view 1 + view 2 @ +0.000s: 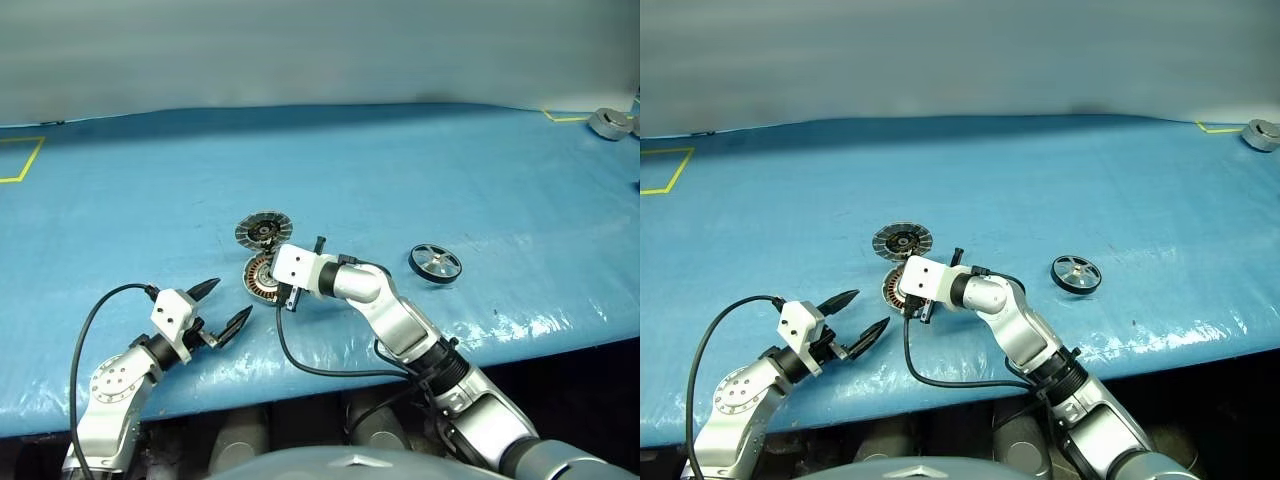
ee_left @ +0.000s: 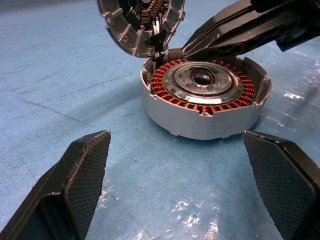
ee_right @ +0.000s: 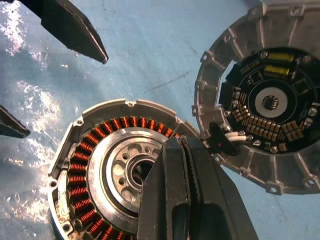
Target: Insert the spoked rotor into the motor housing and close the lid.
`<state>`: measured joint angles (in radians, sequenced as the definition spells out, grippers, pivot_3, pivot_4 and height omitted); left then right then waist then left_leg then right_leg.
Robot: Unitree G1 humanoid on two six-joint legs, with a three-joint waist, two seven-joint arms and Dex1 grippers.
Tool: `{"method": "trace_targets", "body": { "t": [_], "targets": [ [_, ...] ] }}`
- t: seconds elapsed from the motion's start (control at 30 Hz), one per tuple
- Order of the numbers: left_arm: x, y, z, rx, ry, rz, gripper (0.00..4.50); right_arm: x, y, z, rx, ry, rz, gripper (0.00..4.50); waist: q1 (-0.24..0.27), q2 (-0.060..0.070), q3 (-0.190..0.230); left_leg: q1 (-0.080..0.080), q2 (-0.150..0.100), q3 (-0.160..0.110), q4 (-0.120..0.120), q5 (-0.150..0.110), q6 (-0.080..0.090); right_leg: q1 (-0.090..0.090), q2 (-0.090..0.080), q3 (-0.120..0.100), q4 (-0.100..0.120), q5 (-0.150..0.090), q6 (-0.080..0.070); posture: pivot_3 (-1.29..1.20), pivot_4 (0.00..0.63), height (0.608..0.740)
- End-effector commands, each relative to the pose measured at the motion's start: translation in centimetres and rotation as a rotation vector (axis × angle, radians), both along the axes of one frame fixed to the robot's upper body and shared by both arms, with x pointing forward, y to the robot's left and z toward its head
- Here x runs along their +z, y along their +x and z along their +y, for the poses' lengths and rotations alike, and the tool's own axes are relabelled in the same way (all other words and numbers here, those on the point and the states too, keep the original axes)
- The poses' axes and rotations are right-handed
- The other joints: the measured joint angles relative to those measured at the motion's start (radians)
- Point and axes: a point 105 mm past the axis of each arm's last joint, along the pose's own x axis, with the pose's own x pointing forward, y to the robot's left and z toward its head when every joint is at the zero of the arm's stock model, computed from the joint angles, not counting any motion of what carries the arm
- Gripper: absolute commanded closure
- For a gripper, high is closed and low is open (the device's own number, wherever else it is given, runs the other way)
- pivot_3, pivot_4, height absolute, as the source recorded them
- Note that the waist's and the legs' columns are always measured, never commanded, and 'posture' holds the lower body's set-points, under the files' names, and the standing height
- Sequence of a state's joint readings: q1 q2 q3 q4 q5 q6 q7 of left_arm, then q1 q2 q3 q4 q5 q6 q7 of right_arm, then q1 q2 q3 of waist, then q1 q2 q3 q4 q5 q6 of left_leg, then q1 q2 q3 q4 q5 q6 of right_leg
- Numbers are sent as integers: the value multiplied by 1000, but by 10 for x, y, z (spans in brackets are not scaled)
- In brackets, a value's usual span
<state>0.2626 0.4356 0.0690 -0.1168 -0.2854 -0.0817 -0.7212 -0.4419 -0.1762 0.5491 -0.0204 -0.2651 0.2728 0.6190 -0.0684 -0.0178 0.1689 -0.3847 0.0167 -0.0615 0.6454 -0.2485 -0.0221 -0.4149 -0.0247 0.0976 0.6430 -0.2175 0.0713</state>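
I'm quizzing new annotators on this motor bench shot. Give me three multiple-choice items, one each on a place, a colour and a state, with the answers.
1. Where does the spoked rotor lie?
A. inside the motor housing
B. on the blue table to the housing's right
C. in the left gripper

2. What colour are the windings in the motor housing?
A. copper-red
B. green
C. white

3. How does the lid stand?
A. shut on the housing
B. swung open beside the housing
C. held up by the left gripper

Answers: 1 B, it rests alone on the table. 2 A, the coil ring shows copper-red. 3 B, its inner face is exposed; the left gripper holds nothing.
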Motion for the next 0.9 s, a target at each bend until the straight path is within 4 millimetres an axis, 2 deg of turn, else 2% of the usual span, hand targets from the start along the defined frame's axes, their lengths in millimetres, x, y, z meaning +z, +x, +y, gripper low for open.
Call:
{"method": "trace_targets", "body": {
  "t": [0.03, 0.7, 0.9],
  "targets": [
    [5, 1, 0, -6, 9, -31, 0, 14, -3, 2, 18, 41, -17, 4455, 0, 0, 0, 0, 0, 0, 0, 0, 0, 0, 0, 0, 0, 0, 0, 0, 150, 740],
    [5, 1, 2, 1, 17, -32, 0, -26, 2, -6, -22, -89, 58, 4455, 0, 0, 0, 1, 0, 0, 0, 0, 0, 1, 0, 0, 0, 0, 0, 0, 150, 740],
    [5, 0, 1, 1, 14, -30, 0, -32, 5, -10, -53, -107, 80, 4455, 0, 0, 0, 1, 0, 0, 1, 0, 0, 2, 0, 0, 0, 0, 0, 0, 150, 740]
  ]
}}
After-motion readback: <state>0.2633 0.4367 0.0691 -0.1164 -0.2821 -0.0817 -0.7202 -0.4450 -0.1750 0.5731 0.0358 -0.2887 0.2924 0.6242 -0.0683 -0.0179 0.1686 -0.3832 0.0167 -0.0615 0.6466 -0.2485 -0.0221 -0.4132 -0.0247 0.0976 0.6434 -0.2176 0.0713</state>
